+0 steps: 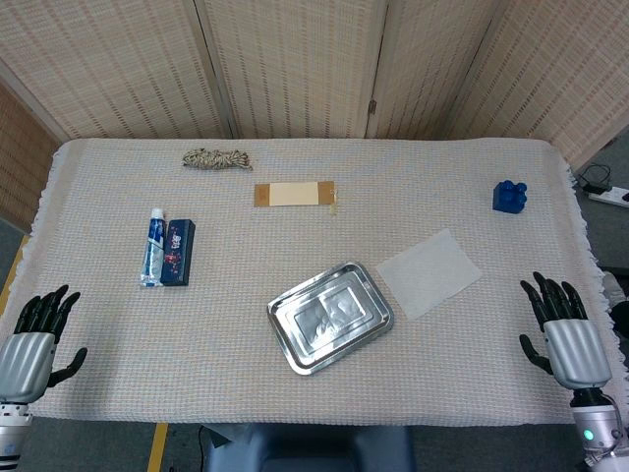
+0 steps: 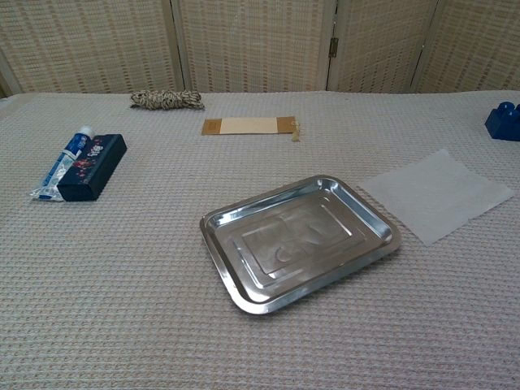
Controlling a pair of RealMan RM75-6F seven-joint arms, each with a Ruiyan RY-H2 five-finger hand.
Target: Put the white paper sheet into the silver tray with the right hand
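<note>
The white paper sheet [image 1: 429,272] [image 2: 437,194] lies flat on the cloth just right of the silver tray [image 1: 285,324] [image 2: 225,258], which holds nothing. My right hand [image 1: 562,332] hovers above the table's near right edge, fingers spread, well right of the sheet and holding nothing. At the near left edge my left hand [image 1: 33,338] also hovers with its fingers apart and nothing in it. Neither hand shows in the chest view.
A toothpaste tube [image 1: 153,246] [image 2: 63,164] and a dark box [image 1: 179,252] [image 2: 93,166] lie at the left. A coiled rope [image 1: 216,157] [image 2: 166,99] and a tan card [image 1: 295,194] [image 2: 249,125] sit at the back. A blue block [image 1: 509,196] [image 2: 503,121] stands at the far right.
</note>
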